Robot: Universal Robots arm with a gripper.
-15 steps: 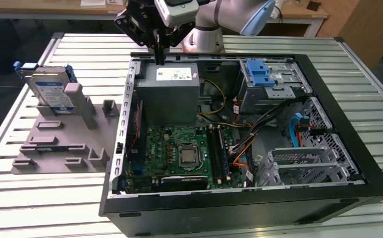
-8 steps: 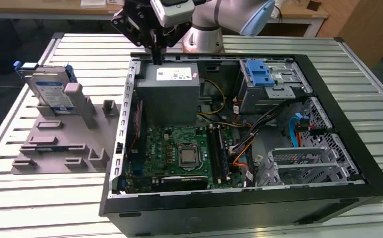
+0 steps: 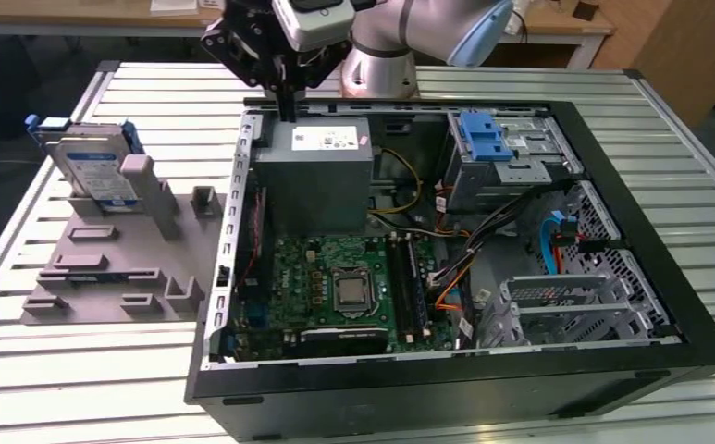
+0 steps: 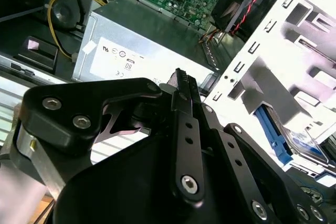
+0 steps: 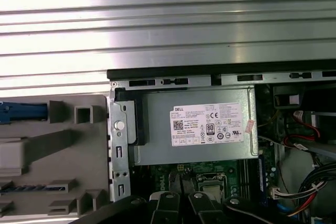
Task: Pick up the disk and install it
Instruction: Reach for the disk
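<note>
The disk, silver-grey with a white-and-blue label and blue rails, stands upright in a grey holder on the table, on the exterior view's left beside the open computer case. Part of the disk shows in the second wrist view, and its blue rail shows in the first wrist view. My gripper hangs shut and empty over the case's back left corner, just above the grey power-supply box. In the second wrist view the gripper has its black fingers pressed together. The disk is well apart from it.
Inside the case lie a green motherboard, cables, and a metal drive cage with a blue latch at the back right. The case and holder rest on a slatted metal table. The power-supply box sits right under the wrist.
</note>
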